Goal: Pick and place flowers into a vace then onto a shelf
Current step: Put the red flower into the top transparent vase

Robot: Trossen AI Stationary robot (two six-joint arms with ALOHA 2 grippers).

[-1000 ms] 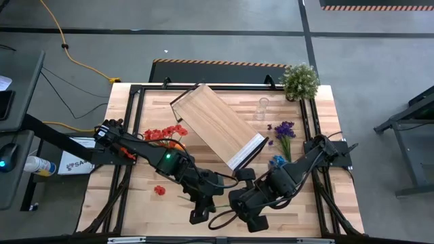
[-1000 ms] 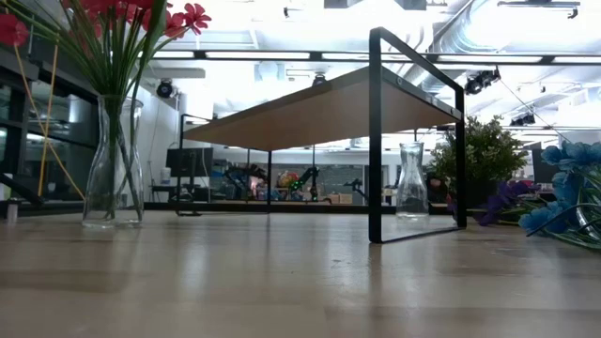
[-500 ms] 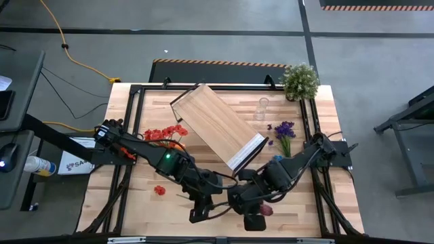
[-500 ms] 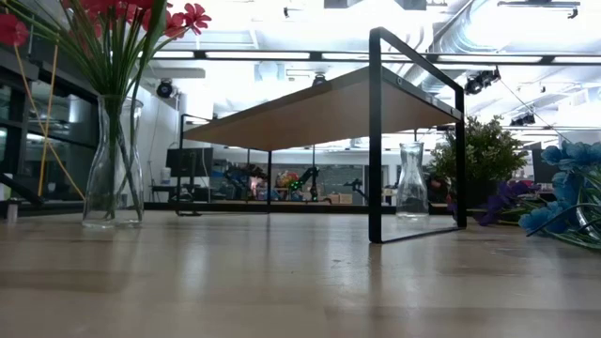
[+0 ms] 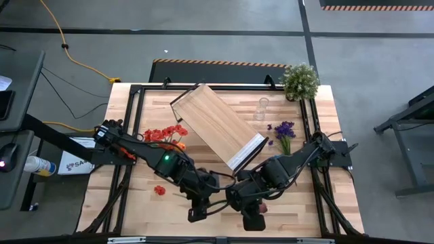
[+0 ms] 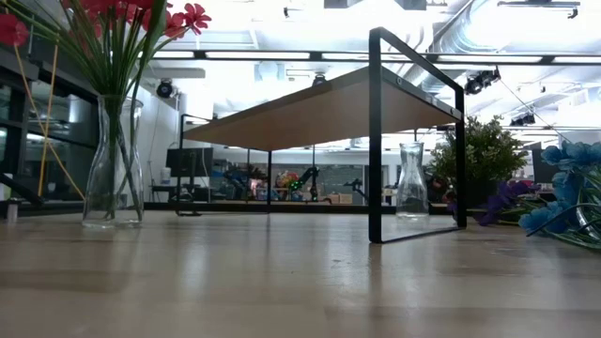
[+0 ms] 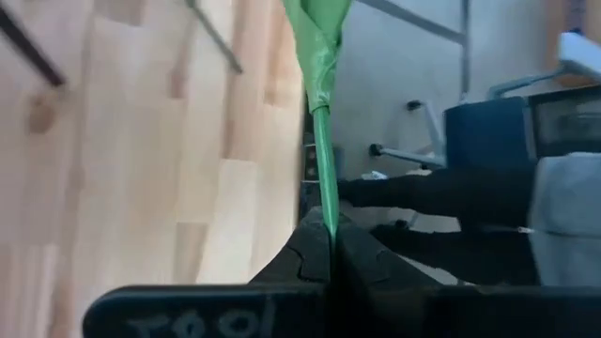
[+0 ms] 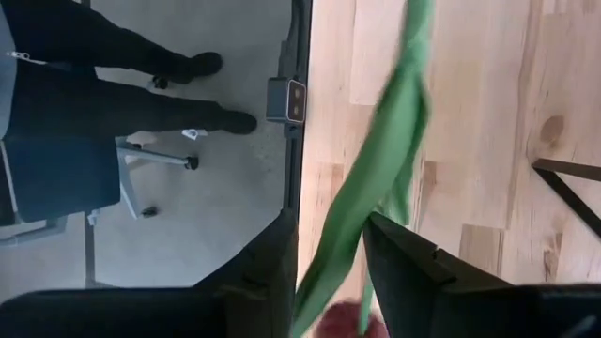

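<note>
Near the table's front edge, my left gripper (image 5: 197, 209) (image 7: 329, 239) is shut on a green flower stem (image 7: 324, 160). The stem runs across to my right gripper (image 5: 253, 218) (image 8: 331, 235), which is open. Its fingers stand on either side of the stem's green leaf (image 8: 376, 160), and whether they touch it I cannot tell. The dark red bloom (image 5: 261, 209) sits beside that gripper. At the left a glass vase (image 6: 113, 169) holds red flowers (image 5: 165, 134). An empty vase (image 5: 261, 107) stands beyond the shelf (image 5: 217, 129). My left gripper pinches the flower's thin green stem (image 7: 327, 221) between its two fingers. The fingers slant downward, and the stem runs out lengthwise beyond their tips. The stem shows above the table boards, touching nothing else in the left wrist view.
Purple flowers (image 5: 283, 131) and a blue flower (image 5: 277, 161) lie at the right. A loose red bloom (image 5: 159, 190) lies on the boards at the left. A bushy potted plant (image 5: 300, 80) stands at the far right corner. A person's legs and a chair (image 8: 113, 113) are beyond the near edge.
My right arm's wrist has rolled. The dark red bloom, hidden a second ago, now shows beside the right gripper.
</note>
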